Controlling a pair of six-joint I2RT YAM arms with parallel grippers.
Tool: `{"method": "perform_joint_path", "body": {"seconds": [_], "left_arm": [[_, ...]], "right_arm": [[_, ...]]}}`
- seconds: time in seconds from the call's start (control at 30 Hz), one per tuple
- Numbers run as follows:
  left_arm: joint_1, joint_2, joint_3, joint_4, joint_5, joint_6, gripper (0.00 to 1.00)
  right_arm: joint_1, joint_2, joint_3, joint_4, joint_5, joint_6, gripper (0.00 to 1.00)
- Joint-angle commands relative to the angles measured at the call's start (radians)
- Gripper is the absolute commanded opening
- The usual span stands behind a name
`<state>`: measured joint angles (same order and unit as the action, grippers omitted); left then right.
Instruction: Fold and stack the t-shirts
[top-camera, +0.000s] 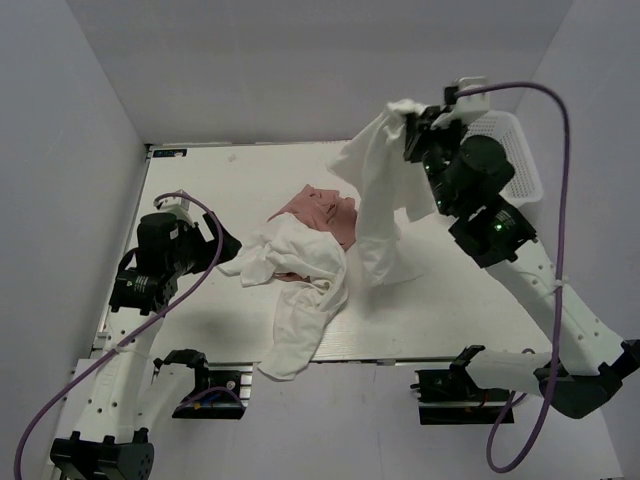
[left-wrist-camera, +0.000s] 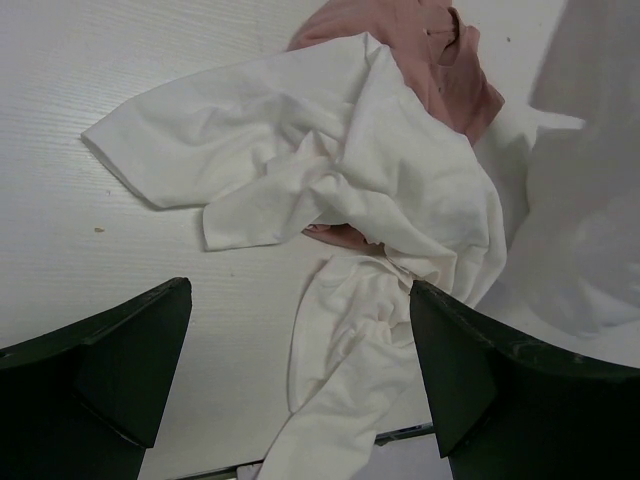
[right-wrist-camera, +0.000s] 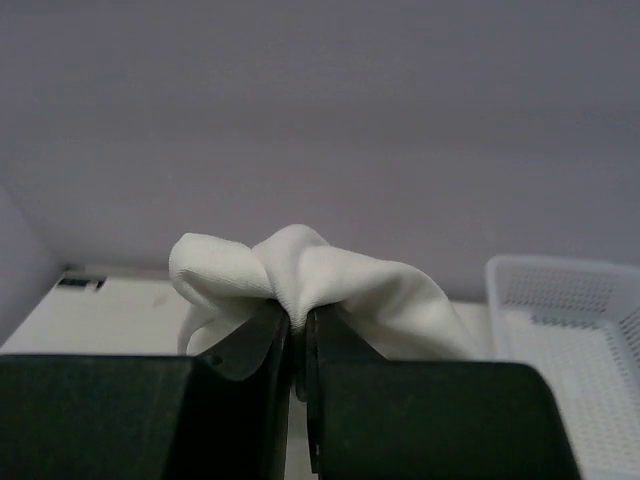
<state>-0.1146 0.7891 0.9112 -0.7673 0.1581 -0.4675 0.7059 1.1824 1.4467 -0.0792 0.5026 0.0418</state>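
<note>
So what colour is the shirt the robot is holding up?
White. The lifted shirt shows best in the top view.

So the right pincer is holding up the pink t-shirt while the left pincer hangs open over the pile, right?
Not quite: the right pincer is shut on a white t-shirt, as the right wrist view shows. The pink t-shirt lies on the table, partly under another white one. The left pincer does hang open over the pile.
</note>
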Motion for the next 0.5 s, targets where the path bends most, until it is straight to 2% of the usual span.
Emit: {"method": "perform_joint_path", "body": {"seconds": [0.0, 0.13, 0.27, 0.47], "left_arm": [[0.004, -0.014, -0.002, -0.001, 0.004, 0.004, 1.0], [0.004, -0.005, 0.008, -0.001, 0.004, 0.004, 1.0], [0.004, 0.015, 0.008, -0.001, 0.004, -0.005, 1.0], [0.004, 0.047, -0.014, 0.02, 0.004, -0.005, 1.0]], "right_arm": [[-0.019, 0.028, 0.14, 0.131, 0.19, -0.185, 0.0], [-0.071, 0.107, 0.231, 0.3, 0.33, -0.37, 0.0], [-0.143, 0.21, 0.421, 0.386, 0.366, -0.566, 0.0], [-0.275, 0.42, 0.691, 0.476, 0.367, -0.73, 0.0]]}}
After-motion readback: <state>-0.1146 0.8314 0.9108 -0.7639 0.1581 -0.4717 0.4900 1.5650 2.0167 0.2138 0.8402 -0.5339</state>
